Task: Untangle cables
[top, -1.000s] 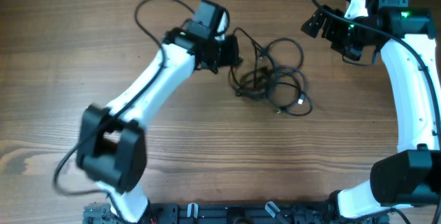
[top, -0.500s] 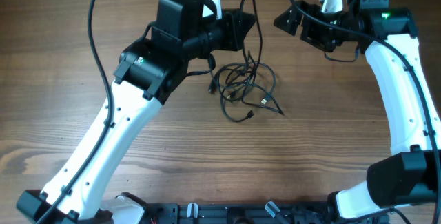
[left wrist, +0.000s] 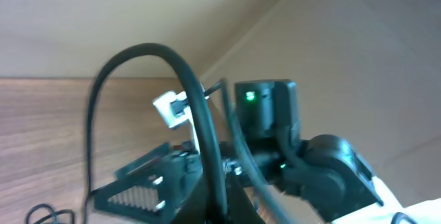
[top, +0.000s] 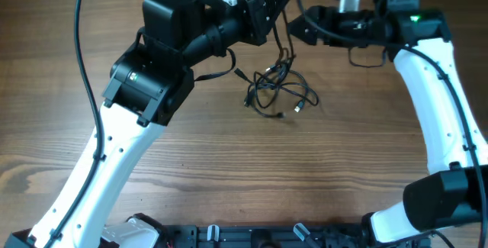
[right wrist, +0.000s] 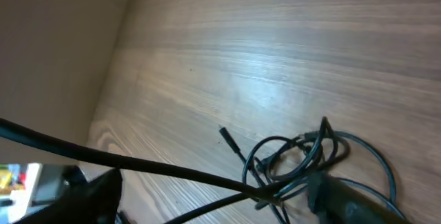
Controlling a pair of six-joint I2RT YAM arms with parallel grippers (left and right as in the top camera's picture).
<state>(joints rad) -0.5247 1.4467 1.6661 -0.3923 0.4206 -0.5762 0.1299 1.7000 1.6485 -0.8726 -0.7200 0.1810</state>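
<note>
Presently the left gripper (top: 267,11) pinches a raised strand (top: 287,46), the right gripper (top: 301,28) stands spread beside it, and the cables (top: 278,91) lie knotted on the table (top: 229,172) just below; an upward pull would likely cinch the knot or lift the whole bundle.

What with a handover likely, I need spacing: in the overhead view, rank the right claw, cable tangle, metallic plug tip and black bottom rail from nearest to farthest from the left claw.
1. right claw: just right of the left claw, frame top.
2. cable tangle: on the table below both.
3. metallic plug tip: tangle's lower-right edge.
4. black bottom rail: bottom edge.
</note>
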